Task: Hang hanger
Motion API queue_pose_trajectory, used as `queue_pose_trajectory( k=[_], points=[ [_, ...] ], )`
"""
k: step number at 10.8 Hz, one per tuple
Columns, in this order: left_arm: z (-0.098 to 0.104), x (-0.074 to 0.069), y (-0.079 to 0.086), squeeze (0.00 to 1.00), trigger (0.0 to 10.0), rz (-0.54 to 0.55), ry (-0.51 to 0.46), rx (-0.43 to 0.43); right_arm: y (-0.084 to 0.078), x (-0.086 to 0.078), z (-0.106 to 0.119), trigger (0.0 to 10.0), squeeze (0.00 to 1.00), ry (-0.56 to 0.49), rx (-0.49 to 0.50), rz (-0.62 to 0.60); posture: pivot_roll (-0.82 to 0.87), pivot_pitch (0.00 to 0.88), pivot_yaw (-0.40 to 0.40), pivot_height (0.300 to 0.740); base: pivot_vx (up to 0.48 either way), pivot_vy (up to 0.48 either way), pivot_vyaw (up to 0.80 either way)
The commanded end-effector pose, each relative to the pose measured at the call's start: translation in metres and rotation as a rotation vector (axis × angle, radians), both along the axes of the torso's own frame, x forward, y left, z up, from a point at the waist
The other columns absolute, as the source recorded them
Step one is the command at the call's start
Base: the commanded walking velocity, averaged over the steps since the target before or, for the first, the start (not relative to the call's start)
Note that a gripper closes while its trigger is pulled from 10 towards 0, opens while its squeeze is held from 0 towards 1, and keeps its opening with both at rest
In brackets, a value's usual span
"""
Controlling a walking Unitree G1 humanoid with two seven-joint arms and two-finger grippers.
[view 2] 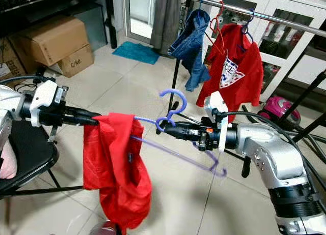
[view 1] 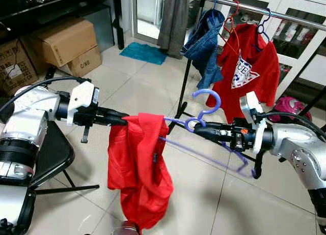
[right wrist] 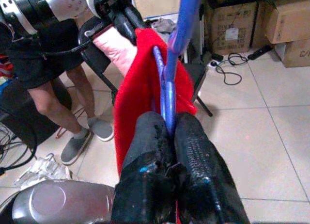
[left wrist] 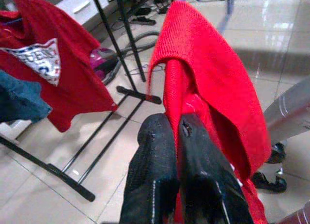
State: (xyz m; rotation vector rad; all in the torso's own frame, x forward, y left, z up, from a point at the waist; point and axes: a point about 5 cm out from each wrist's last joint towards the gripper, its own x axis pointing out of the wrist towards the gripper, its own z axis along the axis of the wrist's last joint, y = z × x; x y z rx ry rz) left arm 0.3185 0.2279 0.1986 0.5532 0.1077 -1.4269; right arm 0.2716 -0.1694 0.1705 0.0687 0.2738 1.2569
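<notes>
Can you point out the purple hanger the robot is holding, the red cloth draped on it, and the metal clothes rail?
purple plastic hanger (view 1: 209, 98), left eye view, on its hook.
red knitted cloth (view 1: 140, 164), left eye view, on its hanging middle.
silver metal clothes rail (view 1: 290, 17), left eye view, on the bare bar.

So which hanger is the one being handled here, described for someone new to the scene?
Start at the clothes rail with the hung red T-shirt. In front of it, the right gripper holds a purple hanger below its hook; unlike those on the rail, it carries a plain red garment.
</notes>
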Motion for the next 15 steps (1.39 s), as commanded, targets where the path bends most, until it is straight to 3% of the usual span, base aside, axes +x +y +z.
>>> queue_pose_trajectory(
  k=[1,2,3,8,10,11,12,15],
  points=[
    [0.014,0.005,-0.004,0.0,2.7,-0.001,-0.055,-0.039,0.0,0.004,0.008,0.0,0.0,-0.03,-0.001,-0.012,0.08,0.0,-0.058,0.74,0.0,0.0,0.0],
    [0.014,0.006,-0.003,0.0,10.0,0.007,-0.047,-0.046,0.0,0.005,0.009,0.0,0.0,-0.032,-0.002,-0.014,0.08,0.0,-0.057,0.74,0.0,0.0,0.0],
    [0.015,0.006,-0.002,1.0,10.0,0.006,-0.028,-0.061,0.0,0.006,0.009,0.0,0.0,-0.036,-0.001,-0.018,0.07,0.0,-0.056,0.74,0.0,0.0,0.0],
    [0.022,0.007,0.0,1.0,10.0,0.004,-0.045,-0.079,-0.005,0.003,0.009,0.0,0.0,-0.038,0.011,-0.062,0.07,0.0,-0.051,0.74,0.0,0.0,0.0],
    [0.035,0.01,0.0,1.0,10.0,0.056,-0.109,-0.183,-0.008,0.004,0.006,0.0,0.0,-0.042,0.029,-0.114,0.07,0.0,-0.051,0.74,0.0,0.0,0.0],
    [0.046,0.016,0.001,0.88,10.0,0.168,-0.155,-0.286,-0.008,0.007,0.006,0.0,0.0,-0.074,0.059,-0.195,0.07,0.0,-0.045,0.74,0.0,0.0,0.0],
    [0.04,0.017,-0.002,0.0,10.0,0.277,-0.141,-0.331,-0.006,0.013,0.007,0.0,0.0,-0.147,0.06,-0.316,0.07,0.0,-0.04,0.74,0.0,0.0,0.0],
    [0.001,0.021,-0.036,0.0,10.0,0.473,-0.123,-0.424,0.013,0.017,0.012,0.0,0.0,-0.182,0.176,-0.467,0.08,0.0,-0.052,0.74,0.0,0.0,0.0]
  ],
)
